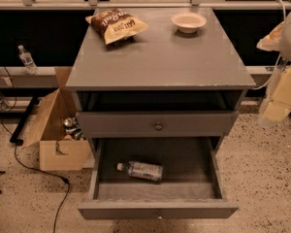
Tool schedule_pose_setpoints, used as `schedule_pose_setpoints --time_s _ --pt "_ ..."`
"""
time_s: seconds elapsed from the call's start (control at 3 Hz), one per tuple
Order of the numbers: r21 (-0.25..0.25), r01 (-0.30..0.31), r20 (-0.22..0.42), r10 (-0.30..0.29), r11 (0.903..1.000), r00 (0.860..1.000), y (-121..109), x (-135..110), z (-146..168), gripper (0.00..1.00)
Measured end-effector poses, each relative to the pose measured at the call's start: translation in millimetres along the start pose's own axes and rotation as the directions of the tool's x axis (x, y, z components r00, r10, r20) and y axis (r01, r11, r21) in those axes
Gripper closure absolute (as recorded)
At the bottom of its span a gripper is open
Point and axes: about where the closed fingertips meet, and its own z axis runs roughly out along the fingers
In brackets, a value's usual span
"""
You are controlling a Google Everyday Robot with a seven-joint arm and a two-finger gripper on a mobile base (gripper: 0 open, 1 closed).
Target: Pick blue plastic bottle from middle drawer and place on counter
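Note:
The blue plastic bottle [140, 170] lies on its side on the dark floor of the open middle drawer [157, 209], white cap pointing left. The counter [160, 57] is the broad grey cabinet top above it. My gripper [280, 98] is a pale blurred shape at the right edge of the camera view, beside the cabinet's right side at about the height of the upper drawer. It is well apart from the bottle and holds nothing that I can see.
A brown chip bag [116, 24] and a white bowl [188, 21] sit at the back of the counter. The knobbed drawer [158, 125] above is shut. An open cardboard box [58, 135] with cans and a black cable [39, 171] lie on the floor at left. Another bottle [26, 59] stands at far left.

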Motion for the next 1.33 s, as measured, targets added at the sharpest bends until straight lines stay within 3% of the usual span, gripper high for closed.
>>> schedule_pose_setpoints --time_s 0.67,1.0,1.33 --pt "-0.012 -0.004 0.008 0.004 0.9999 1.0 5.5 -0.8 12.2 0.0" --pt "-0.067 -0.024 0.063 0.028 0.9975 0.998 25.6 -4.8 54.5 0.0" --pt "-0.131 -0.058 0.117 0.074 0.9897 0.99 56.6 -13.0 121.2 0.0"
